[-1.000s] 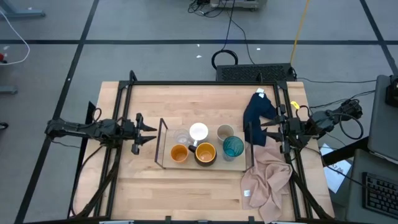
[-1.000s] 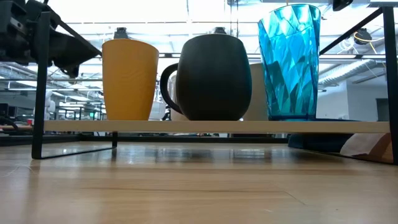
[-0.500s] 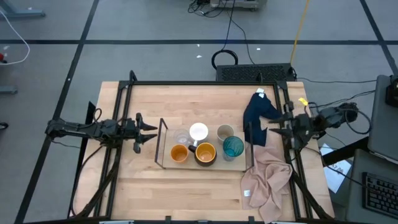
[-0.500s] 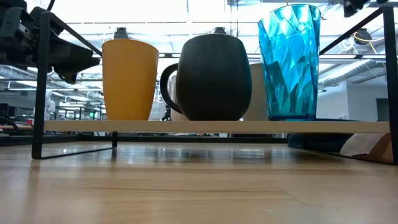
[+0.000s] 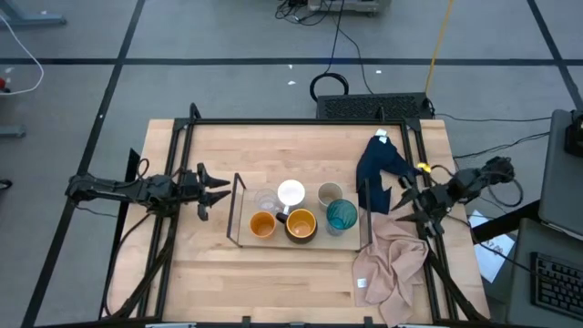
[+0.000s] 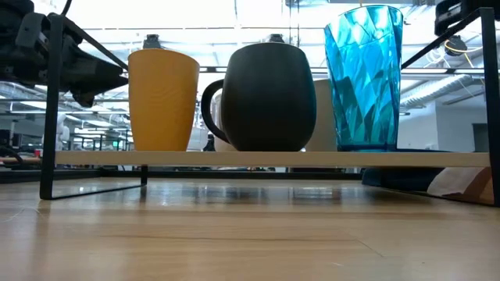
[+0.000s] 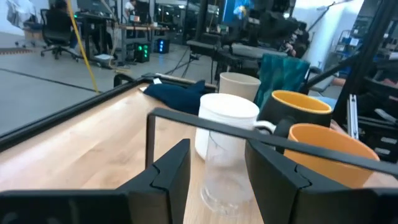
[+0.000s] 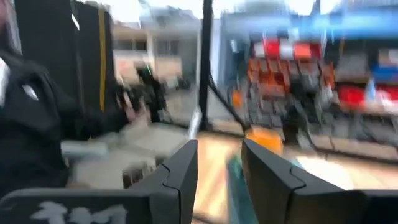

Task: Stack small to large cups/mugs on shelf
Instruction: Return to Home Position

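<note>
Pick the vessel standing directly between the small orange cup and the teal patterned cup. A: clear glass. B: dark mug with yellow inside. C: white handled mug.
B: seen from above, the dark mug with yellow inside sits directly between the small orange cup and the teal patterned cup.

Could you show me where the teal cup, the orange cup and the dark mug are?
teal cup (image 6: 363, 78): low view, middle of its faceted wall.
orange cup (image 6: 162, 101): low view, middle of its side.
dark mug (image 6: 269, 97): low view, middle of its round body.
</note>
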